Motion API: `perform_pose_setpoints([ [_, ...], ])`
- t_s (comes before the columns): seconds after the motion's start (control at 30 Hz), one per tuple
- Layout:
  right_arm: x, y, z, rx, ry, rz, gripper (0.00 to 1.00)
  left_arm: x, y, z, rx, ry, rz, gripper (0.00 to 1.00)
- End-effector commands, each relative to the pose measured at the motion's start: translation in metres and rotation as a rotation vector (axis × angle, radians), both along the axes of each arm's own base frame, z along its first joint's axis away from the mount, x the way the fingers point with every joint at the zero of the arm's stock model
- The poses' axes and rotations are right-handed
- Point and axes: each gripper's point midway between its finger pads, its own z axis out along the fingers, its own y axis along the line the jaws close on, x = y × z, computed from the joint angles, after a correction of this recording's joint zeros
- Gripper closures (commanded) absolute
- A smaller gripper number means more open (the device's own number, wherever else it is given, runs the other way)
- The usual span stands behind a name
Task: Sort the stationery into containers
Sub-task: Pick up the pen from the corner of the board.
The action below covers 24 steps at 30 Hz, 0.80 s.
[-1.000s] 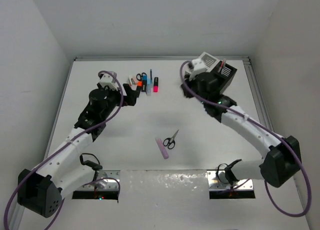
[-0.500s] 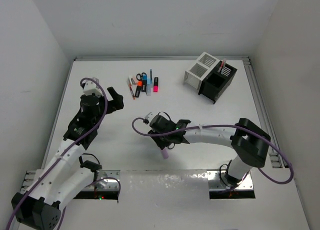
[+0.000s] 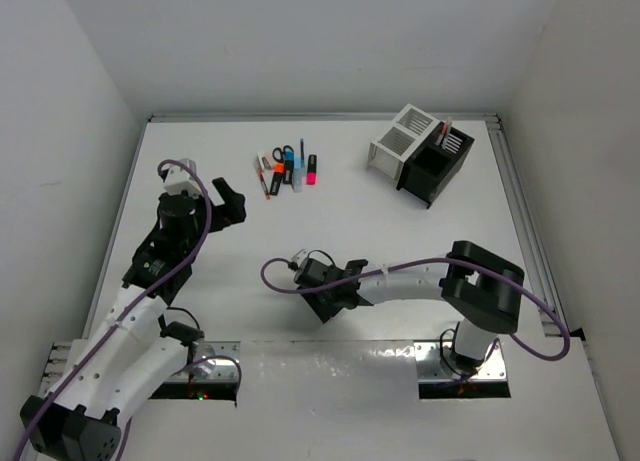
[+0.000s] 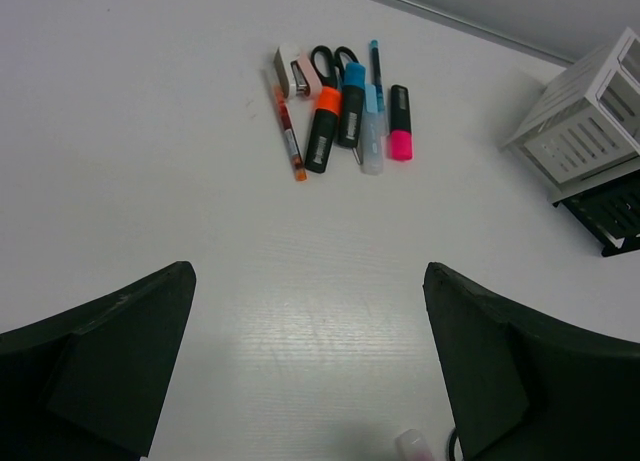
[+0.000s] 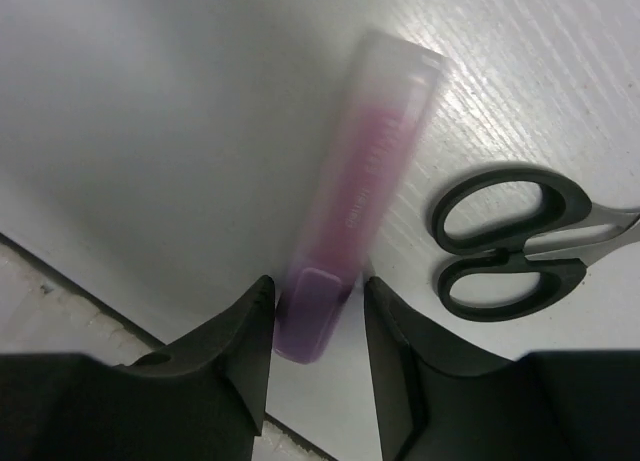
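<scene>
**Right hand astride the lilac bar**

The left arm is raised and drawn back. Its hand (image 4: 310, 371) is spread wide and empty, with the pens and markers (image 4: 340, 121) well ahead of it. The right arm reaches low across the bench (image 3: 300, 231). Its hand (image 5: 318, 331) stands half open astride the near end of the lilac bar (image 5: 355, 191), not clamped, with the scissors (image 5: 510, 241) just to its right. A second ago this hand was up at the organiser boxes (image 3: 430, 166).
</scene>
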Motion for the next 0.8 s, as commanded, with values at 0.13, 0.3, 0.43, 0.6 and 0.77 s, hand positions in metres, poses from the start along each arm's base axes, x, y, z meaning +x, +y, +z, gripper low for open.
perform_pose_setpoints([
  [0.13,-0.013,-0.024,-0.021,-0.047,0.038,-0.085,0.65,-0.001,-0.003,0.014,-0.006,-0.052,-0.037,0.05],
  [0.3,-0.010,-0.027,-0.018,-0.074,0.021,-0.048,1.00,-0.003,-0.018,0.020,0.036,-0.096,-0.153,0.09],
  [0.43,0.006,-0.012,0.019,-0.010,-0.025,-0.008,1.00,-0.017,-0.053,0.025,0.187,-0.250,-0.463,0.16],
  [0.6,0.030,0.008,0.078,0.167,0.010,0.007,1.00,-0.039,-0.076,0.003,0.647,-0.486,-0.846,0.26],
  [0.77,0.054,0.021,0.131,0.302,-0.011,-0.015,1.00,-0.059,-0.087,-0.026,1.000,-0.623,-1.146,0.16],
])
